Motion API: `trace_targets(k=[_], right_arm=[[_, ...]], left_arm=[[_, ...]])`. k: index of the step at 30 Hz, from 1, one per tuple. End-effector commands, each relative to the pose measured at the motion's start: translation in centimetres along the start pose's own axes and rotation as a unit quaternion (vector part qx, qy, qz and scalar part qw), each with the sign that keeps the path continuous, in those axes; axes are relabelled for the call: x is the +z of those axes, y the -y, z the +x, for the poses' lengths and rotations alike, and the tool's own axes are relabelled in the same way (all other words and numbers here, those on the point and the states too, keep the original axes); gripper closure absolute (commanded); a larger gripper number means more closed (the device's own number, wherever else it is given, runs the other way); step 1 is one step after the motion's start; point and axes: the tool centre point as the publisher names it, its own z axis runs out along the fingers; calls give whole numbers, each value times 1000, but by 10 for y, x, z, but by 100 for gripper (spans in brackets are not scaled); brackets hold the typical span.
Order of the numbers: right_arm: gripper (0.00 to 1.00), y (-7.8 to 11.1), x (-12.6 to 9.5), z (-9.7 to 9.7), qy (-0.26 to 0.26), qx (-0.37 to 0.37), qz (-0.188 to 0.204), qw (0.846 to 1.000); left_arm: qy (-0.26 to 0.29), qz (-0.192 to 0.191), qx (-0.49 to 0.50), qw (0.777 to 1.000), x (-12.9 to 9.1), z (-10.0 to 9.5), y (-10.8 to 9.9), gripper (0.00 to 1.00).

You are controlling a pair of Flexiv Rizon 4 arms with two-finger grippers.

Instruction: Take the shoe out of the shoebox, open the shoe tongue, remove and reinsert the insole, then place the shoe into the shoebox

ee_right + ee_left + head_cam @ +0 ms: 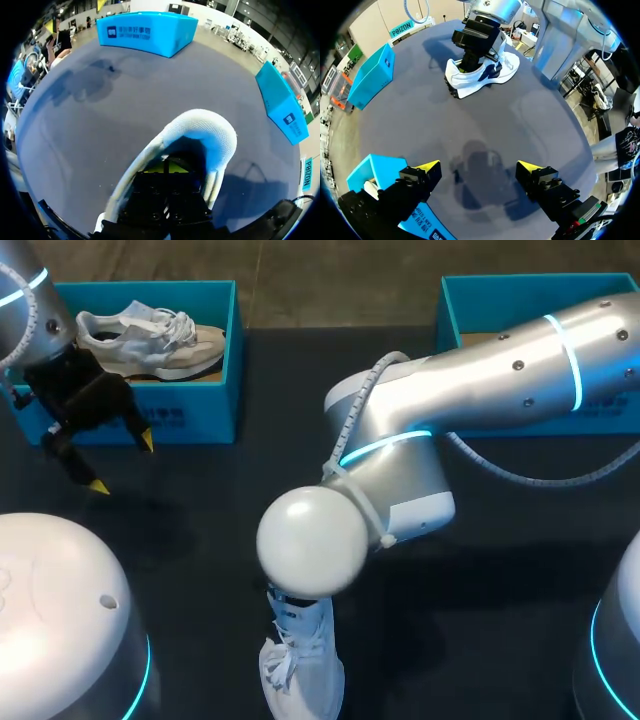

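A white shoe (300,665) lies on the dark table near its front edge, only its heel end under my right arm's wrist (312,540). In the left wrist view the same shoe (490,75) shows navy side panels, with my right gripper (470,62) pushed down into its opening. The right wrist view shows the right gripper (167,167) shut, its yellow tips together deep inside the shoe, behind the padded heel collar (205,127). My left gripper (122,462) hangs open in front of the left shoebox (190,415), nothing between its fingers (427,167).
A second light-coloured shoe (150,338) lies inside the left blue shoebox. The right blue shoebox (480,295) stands at the back right, behind my right arm. Dark tabletop (230,480) stretches between the boxes and the shoe.
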Motion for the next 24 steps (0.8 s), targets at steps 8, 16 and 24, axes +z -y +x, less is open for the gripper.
trace_targets(k=[8, 16, 24], right_arm=[[100, -1, -35, -1, 163, 96, -5, 982], [100, 3, -31, -9, 213, 102, 15, 972], [100, 12, -17, -12, 236, 114, 32, 964]], left_arm=[[0, -1, 0, 1000, 0, 0, 0, 0], [0, -1, 0, 1000, 0, 0, 0, 0], [0, -1, 0, 1000, 0, 0, 0, 0]])
